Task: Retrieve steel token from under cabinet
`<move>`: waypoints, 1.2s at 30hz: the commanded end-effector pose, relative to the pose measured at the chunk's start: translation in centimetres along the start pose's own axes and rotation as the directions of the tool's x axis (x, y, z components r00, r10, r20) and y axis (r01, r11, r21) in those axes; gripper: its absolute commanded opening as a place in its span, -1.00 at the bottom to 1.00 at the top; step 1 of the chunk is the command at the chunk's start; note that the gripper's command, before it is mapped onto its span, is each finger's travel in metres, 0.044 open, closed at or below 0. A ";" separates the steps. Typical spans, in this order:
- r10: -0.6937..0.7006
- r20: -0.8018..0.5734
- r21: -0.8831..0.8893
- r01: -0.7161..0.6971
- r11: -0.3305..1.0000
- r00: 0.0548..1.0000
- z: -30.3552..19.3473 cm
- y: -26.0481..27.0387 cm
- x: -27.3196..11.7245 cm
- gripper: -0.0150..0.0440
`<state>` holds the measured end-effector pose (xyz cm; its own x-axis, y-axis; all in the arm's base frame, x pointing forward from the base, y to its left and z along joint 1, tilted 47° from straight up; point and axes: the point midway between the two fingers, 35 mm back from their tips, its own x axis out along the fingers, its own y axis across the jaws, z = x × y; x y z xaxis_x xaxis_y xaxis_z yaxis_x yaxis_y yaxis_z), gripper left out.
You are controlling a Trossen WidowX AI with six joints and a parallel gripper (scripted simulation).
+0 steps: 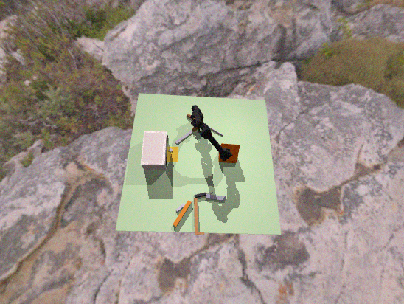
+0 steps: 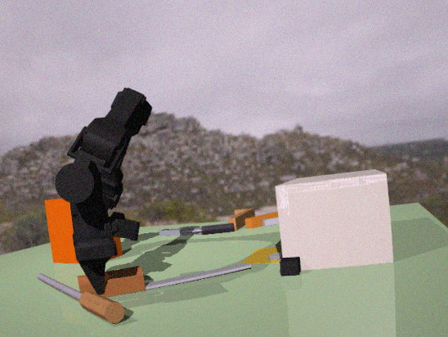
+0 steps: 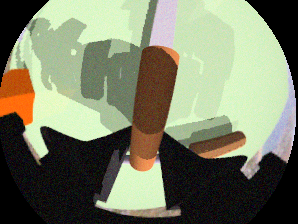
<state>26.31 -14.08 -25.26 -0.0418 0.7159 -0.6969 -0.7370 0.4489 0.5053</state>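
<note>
My gripper (image 1: 194,128) (image 2: 100,289) (image 3: 146,131) is shut on the brown handle (image 2: 128,280) (image 3: 156,90) of a tool, low over the table. Its grey shaft (image 1: 185,137) (image 2: 196,276) (image 3: 164,22) points towards the pale cabinet (image 1: 154,148) (image 2: 335,222). The yellow marked area (image 1: 175,157) (image 2: 257,257) lies in front of the cabinet. A small grey piece, seemingly the token (image 1: 170,150) (image 2: 275,256), shows on it near the cabinet's front; its far part may be hidden. The shaft's tip appears apart from it.
A second tool with a round wooden handle (image 1: 189,116) (image 2: 102,307) (image 3: 217,145) lies close beside the gripper. An orange block (image 1: 234,149) (image 2: 60,231) (image 3: 17,95) stands by the arm's base. An orange bar (image 1: 182,214), an L-shaped piece (image 1: 196,215) and a black-handled tool (image 1: 216,198) lie across the table.
</note>
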 end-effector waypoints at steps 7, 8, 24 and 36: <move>-0.011 0.007 -0.004 0.011 1.000 1.000 -0.5 -0.8 -0.3 -0.49; -0.011 0.007 -0.004 0.011 1.000 1.000 -0.6 -0.8 -0.3 -0.49; -0.010 0.008 -0.005 0.010 1.000 1.000 1.1 -0.9 -0.3 -0.49; -0.009 0.009 -0.005 0.009 1.000 1.000 3.2 -1.0 -0.3 -0.49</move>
<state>28.41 -13.29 -24.59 -0.0476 0.7103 -0.7023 -0.7422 0.4454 0.5008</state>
